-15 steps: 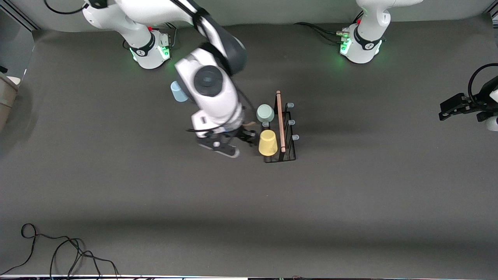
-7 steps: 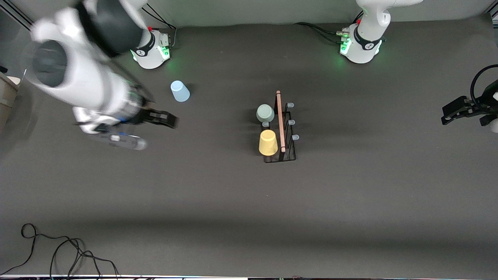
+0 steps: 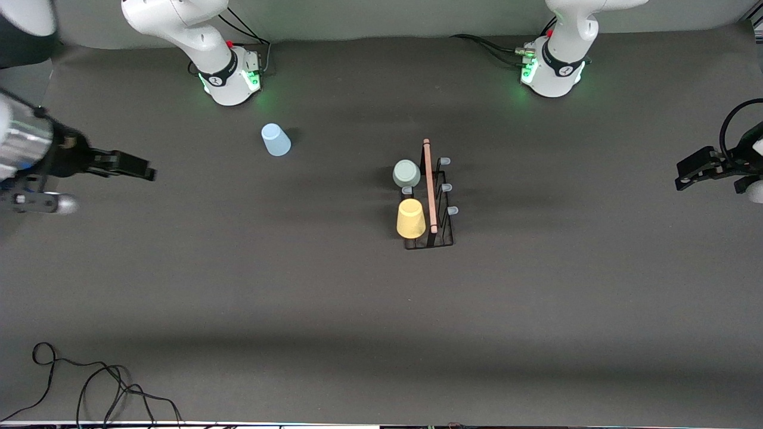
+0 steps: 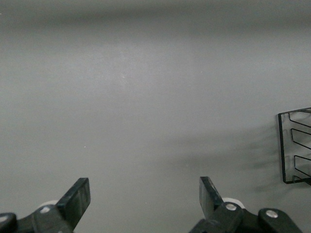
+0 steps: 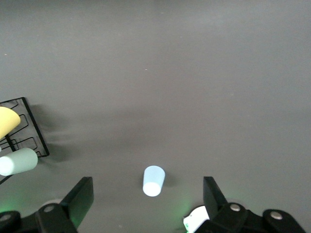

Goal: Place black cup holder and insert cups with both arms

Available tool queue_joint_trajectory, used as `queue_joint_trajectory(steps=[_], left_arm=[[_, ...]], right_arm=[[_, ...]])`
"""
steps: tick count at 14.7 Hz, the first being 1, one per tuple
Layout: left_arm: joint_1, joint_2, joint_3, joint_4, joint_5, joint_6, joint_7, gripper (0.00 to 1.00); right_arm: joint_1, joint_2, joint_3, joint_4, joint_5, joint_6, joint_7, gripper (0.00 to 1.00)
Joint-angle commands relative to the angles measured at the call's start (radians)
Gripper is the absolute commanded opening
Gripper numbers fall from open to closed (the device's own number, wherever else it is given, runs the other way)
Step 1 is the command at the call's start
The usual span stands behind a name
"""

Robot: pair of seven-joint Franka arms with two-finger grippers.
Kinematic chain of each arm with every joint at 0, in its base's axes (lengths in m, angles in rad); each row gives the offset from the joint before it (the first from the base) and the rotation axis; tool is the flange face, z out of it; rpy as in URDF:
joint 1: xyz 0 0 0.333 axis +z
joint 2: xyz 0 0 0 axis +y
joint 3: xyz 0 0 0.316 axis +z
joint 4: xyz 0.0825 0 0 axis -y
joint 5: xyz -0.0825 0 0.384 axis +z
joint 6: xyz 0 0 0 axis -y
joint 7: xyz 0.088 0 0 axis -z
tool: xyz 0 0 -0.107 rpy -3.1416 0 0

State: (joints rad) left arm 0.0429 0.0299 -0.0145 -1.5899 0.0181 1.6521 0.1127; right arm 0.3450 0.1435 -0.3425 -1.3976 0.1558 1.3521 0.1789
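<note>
Black jaws on both grippers stand open and empty: right gripper (image 3: 143, 174) over the worktop's (image 3: 381, 310) right-arm end, left gripper (image 3: 682, 176) waiting at the other. Black cup holder (image 3: 430, 196) carries the grey-green cup (image 3: 406, 173) and yellow cup (image 3: 411, 218). Next, I judge, approach the blue cup (image 3: 275, 139), inverted near the right base, squarely over its sides.

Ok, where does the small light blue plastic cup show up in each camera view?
Front view: light blue plastic cup stands on the table near the right arm's base.
Left wrist view: not in it.
Right wrist view: upside down on the mat.
Shared landmark: black wire cup holder.
</note>
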Motion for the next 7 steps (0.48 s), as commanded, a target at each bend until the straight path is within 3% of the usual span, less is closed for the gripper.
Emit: queue_joint_trajectory(steps=[1, 3, 7], left_arm=[[-0.002, -0.007, 0.001, -0.006, 0.003, -0.006, 0.004, 1.0], [-0.006, -0.007, 0.001, -0.005, 0.012, -0.005, 0.002, 1.0], [-0.011, -0.008, -0.001, -0.009, 0.025, -0.008, 0.002, 1.0]], right_arm=[[0.015, -0.039, -0.056, -0.047, -0.013, 0.024, -0.062, 1.0], [0.017, -0.051, -0.056, -0.081, -0.07, 0.065, -0.062, 1.0], [0.041, -0.203, -0.053, -0.338, -0.099, 0.315, -0.065, 1.0]])
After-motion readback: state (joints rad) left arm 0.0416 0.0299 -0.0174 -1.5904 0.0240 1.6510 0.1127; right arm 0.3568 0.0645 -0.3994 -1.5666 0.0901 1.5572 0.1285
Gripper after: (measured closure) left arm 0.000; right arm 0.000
